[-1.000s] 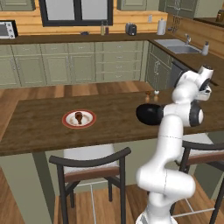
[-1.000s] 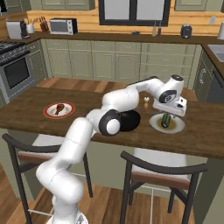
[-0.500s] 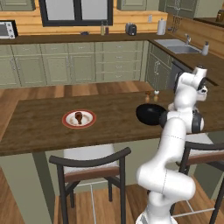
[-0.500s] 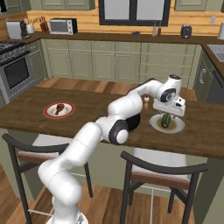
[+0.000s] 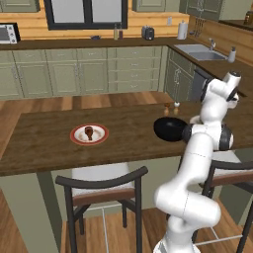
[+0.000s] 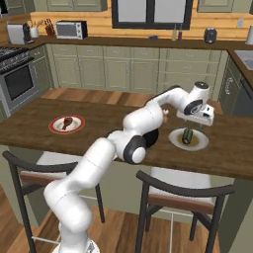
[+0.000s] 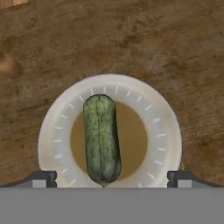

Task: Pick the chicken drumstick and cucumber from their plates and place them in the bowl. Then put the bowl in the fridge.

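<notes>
Hovering above the cream plate (image 6: 188, 141), the gripper (image 6: 198, 118) hangs with its jaws spread wide and nothing between them. In the hand view its two dark fingertips (image 7: 43, 177) stand far apart at the bottom, one on each side of the plate (image 7: 157, 118), and neither touches anything.

The cucumber (image 7: 102, 139) lies flat on that plate, a little off its middle, its long axis running up and down the hand view between the two fingertips. Its skin is mottled green. From the right base view the cucumber (image 6: 188, 135) shows as a short dark green piece on the plate, just below the gripper.

All other places are given from the cream plate. It sits on a long wooden counter (image 6: 104, 121). The black bowl (image 5: 170, 129) stands just beside it on the same counter, toward the red-rimmed plate, and is partly covered by the arm in the right base view. The red-rimmed plate (image 5: 89, 134) lies well apart from the cream plate, far along the counter on the other side of the bowl. The chicken drumstick (image 5: 88, 131) rests in the middle of that red-rimmed plate; the right base view shows the drumstick (image 6: 66, 122) there too, on the plate (image 6: 66, 124).

Two small shakers (image 5: 171, 105) stand near the bowl at the counter's far edge. A dark-framed chair (image 6: 178, 202) stands at the near side of the counter, just below the cream plate.
</notes>
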Controlling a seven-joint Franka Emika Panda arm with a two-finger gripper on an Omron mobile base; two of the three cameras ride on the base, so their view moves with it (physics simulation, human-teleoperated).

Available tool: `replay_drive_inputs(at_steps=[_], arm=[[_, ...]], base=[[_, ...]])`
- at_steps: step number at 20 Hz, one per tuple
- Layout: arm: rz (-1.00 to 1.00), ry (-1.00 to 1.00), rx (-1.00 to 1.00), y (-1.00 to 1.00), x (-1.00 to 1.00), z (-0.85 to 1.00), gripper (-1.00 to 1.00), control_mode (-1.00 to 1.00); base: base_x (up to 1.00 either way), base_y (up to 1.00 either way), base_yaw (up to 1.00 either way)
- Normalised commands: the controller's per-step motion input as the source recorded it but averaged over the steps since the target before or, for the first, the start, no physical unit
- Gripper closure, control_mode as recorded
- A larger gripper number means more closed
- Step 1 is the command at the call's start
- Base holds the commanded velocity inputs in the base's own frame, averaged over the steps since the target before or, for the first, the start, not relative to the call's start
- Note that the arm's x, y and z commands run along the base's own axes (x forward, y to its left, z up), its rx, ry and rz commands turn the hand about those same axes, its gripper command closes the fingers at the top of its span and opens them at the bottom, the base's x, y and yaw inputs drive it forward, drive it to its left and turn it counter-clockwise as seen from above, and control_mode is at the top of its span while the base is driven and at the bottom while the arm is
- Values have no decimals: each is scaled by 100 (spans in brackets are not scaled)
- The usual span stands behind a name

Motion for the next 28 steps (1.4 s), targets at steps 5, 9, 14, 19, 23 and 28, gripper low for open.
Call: replay_drive_inputs(at_steps=[5,9,14,19,23,28], arm=[[1,-57,-21,49,-76,-70,-100,-100],[0,-44,-21,70,-62,-97,-100,-100],[0,-6,-13,2,22,-32,-100,-100],[0,9,0,-26,57,23,-100,-100],[0,11,0,-36,29,2,-100,-100],[0,15,0,-37,41,0,-100,-100]], base=[[0,0,0],[0,0,0],[0,0,0],[0,0,0],[0,0,0],[0,0,0]])
